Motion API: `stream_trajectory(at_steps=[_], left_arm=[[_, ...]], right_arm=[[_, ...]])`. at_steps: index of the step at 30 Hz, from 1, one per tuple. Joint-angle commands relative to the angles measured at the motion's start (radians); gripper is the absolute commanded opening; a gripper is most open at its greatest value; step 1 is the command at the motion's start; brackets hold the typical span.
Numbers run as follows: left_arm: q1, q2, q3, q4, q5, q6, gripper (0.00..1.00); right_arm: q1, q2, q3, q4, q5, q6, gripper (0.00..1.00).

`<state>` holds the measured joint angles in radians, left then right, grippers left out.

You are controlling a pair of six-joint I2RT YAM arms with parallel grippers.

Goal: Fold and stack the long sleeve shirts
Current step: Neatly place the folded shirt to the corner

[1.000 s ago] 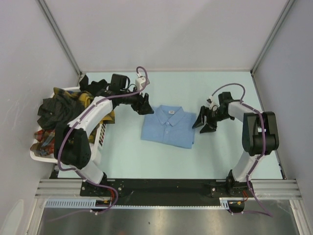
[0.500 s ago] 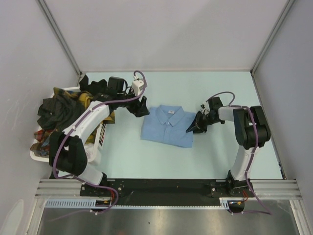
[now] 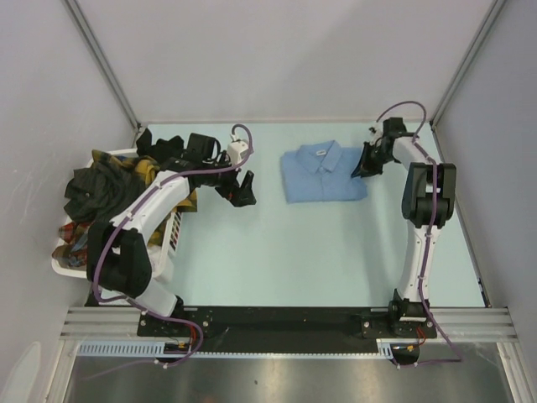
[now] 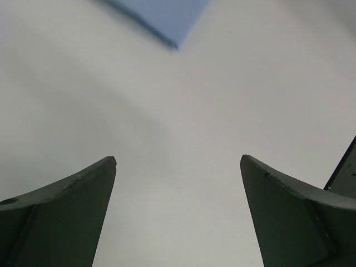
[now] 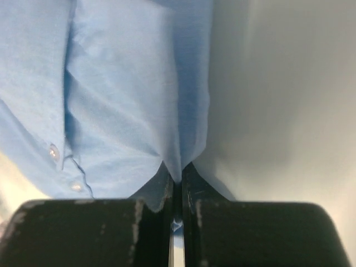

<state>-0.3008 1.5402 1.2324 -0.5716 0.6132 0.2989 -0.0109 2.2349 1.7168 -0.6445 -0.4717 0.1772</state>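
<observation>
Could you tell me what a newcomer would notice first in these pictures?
A folded light blue shirt lies far back on the table, its right edge pinched by the right gripper. At left, a white basket overflows with dark and plaid shirts, the open left gripper beside it.

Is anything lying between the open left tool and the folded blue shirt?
Nothing visible. Only bare table separates the left tool from the blue shirt, whose right edge the right tool pinches.
</observation>
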Motion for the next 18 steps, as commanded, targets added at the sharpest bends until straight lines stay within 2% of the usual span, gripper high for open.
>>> stream_trajectory(at_steps=[1,8,18], left_arm=[[0.005,0.041,0.065,-0.056,-0.035,0.031,0.99],[0.003,0.098,0.127,-0.123,-0.041,0.045,0.99],[0.005,0.144,0.150,-0.132,-0.047,0.029,1.00]], right_arm=[[-0.119,0.164,0.333,-0.130,0.168,-0.205,0.00],[-0.245,0.379,0.735,-0.293,0.173,-0.422,0.00],[-0.351,0.350,0.721,-0.208,0.231,-0.654,0.00]])
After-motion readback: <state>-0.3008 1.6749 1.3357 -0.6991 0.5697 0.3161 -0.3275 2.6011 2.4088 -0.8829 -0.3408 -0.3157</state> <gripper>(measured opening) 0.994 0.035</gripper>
